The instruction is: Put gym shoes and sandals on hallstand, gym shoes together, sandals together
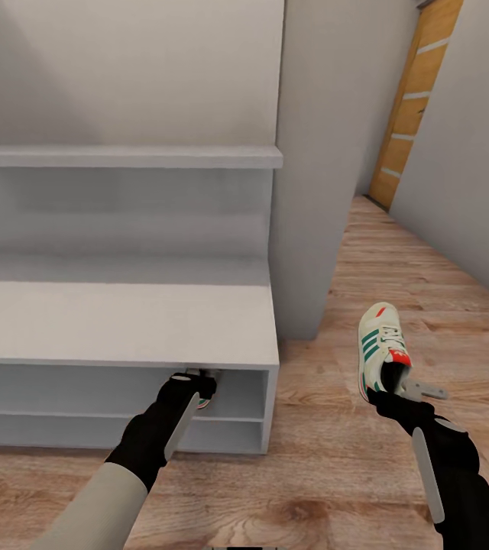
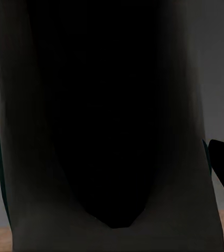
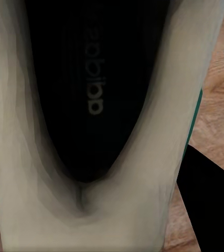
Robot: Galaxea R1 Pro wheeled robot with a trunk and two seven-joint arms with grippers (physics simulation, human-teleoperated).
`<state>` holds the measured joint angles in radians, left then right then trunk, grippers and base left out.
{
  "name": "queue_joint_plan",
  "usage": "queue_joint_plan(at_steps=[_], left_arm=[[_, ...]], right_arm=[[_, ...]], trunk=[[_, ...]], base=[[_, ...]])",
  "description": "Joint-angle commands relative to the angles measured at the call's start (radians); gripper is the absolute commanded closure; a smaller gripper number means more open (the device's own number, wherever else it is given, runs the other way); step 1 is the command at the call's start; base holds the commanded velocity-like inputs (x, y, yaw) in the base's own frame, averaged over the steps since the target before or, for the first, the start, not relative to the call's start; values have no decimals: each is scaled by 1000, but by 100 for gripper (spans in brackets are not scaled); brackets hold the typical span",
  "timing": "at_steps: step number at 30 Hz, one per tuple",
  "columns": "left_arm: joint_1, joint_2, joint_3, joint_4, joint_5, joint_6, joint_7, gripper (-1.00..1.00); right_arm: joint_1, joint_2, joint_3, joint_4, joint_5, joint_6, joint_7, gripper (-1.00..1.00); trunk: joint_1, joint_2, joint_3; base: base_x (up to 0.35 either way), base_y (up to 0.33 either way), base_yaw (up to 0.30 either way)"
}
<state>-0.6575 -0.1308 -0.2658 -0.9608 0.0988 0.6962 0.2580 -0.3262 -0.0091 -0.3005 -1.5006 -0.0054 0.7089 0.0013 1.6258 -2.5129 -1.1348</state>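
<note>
The pale grey hallstand [image 1: 122, 321] stands in front of me on the wood-plank corridor floor [image 1: 336, 473]. My left gripper [image 1: 199, 388] reaches into its upper shelf row under the bench top, shut on a gym shoe [image 1: 203, 399] of which just a sliver shows. In the left wrist view that shoe's dark inside [image 2: 112, 131] sits between the black fingers [image 2: 222, 163]. My right gripper [image 1: 401, 388] is shut on the heel of the other gym shoe [image 1: 380, 347], held toe-forward above the floor right of the hallstand; its insole [image 3: 96, 89] lies between the fingers [image 3: 211, 205]. The sandals are out of view.
A grey wall pillar [image 1: 328, 191] rises just right of the hallstand. The corridor runs on to the back right, ending at a wooden door [image 1: 416, 99]. A floating shelf [image 1: 122, 156] hangs above the bench.
</note>
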Motion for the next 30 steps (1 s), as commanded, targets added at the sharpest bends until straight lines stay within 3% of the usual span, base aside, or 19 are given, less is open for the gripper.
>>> queue_joint_plan(at_steps=[1, 14, 15, 30], left_arm=[[-1, 0, -2, -1, 10, 3, 9, 100], [-1, 0, -3, 0, 10, 3, 9, 100], [-1, 0, -3, 0, 10, 3, 9, -100], [-1, 0, -3, 0, 10, 2, 9, -100]], right_arm=[[-1, 0, 0, -1, -1, 5, -1, 100], [-1, 0, 0, -1, -1, 5, 0, 100], [-1, 0, 0, -1, -1, 5, -1, 100], [-1, 0, 0, -1, -1, 5, 0, 100]], trunk=[[0, 0, -1], [0, 0, -1], [0, 0, -1], [0, 0, -1]], base=[[11, -3, 0], [1, 0, 0], [0, 0, 0], [0, 0, 0]])
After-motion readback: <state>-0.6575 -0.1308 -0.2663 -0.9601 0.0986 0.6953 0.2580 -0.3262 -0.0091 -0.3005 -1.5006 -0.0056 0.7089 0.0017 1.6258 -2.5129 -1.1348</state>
